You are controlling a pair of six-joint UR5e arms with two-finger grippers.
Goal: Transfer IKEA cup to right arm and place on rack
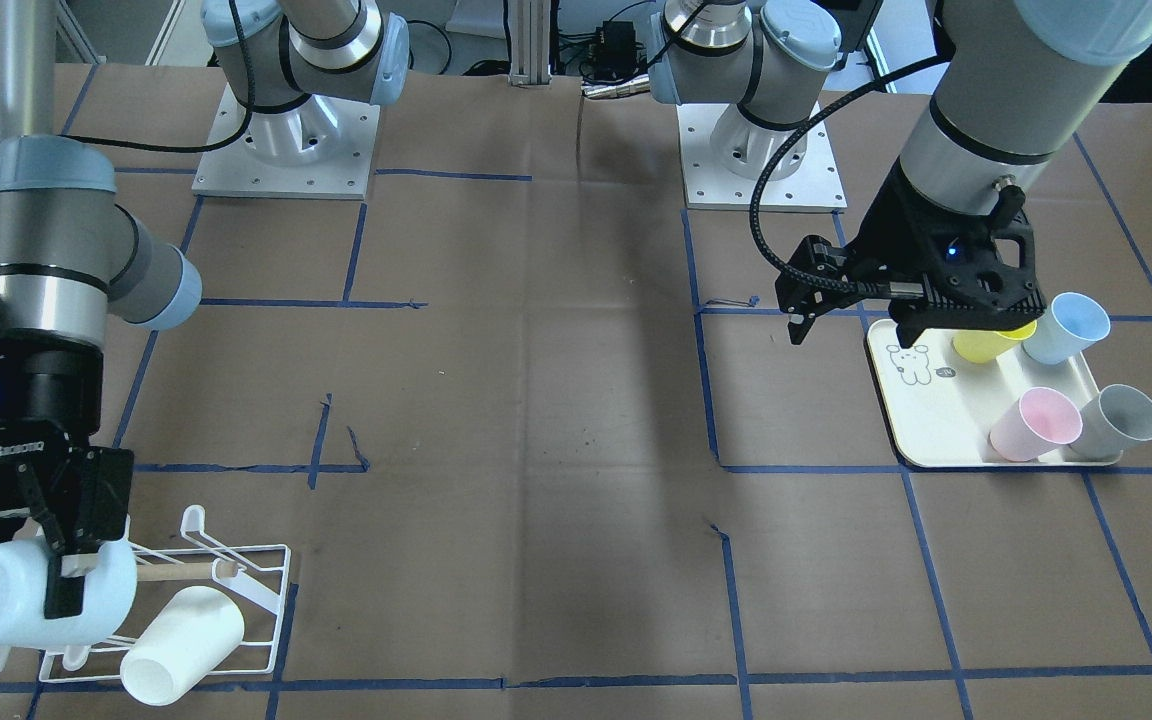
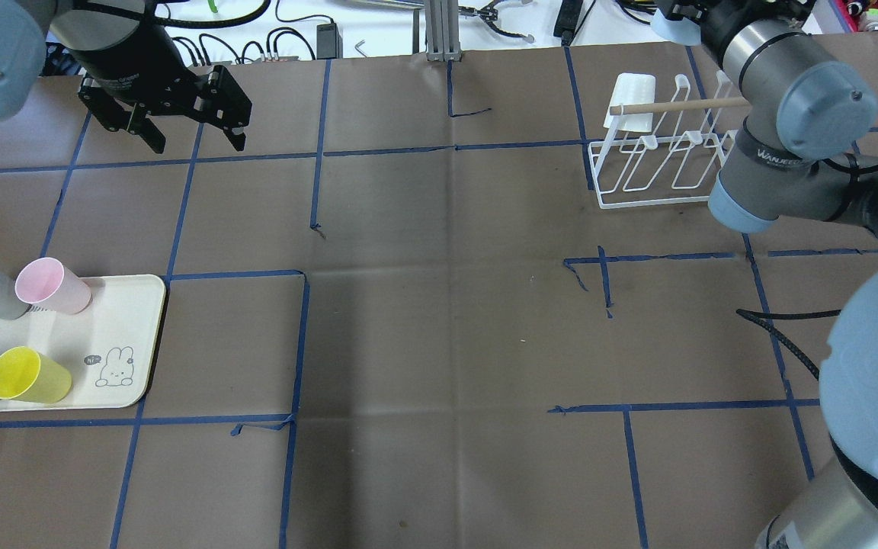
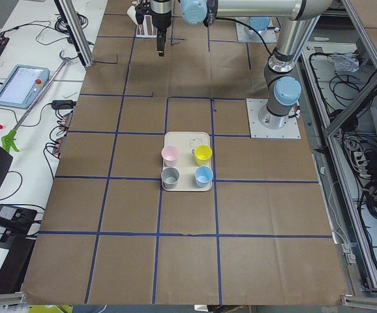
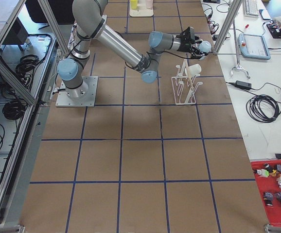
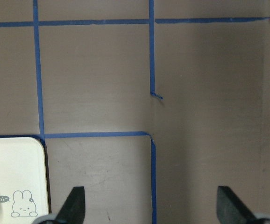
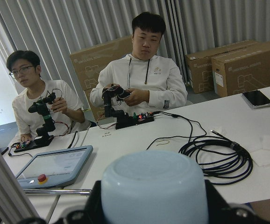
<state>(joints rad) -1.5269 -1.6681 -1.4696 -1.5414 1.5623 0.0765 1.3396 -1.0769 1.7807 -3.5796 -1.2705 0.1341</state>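
One pale-blue IKEA cup (image 1: 1,600) is pinched in the right tool (image 1: 61,585). It is upside down with its long axis roughly upright. The mouth seems to face down, base pointing up. White cup (image 1: 181,645) hangs on the rack. Far right, the left tool (image 1: 854,330) is spread and empty above the cream rabbit tray (image 1: 936,430). Right tool is the nearer; mouth must meet a prong.

Right arm (image 1: 36,300), left arm (image 1: 1016,90): silver, blue-capped, black jaws.
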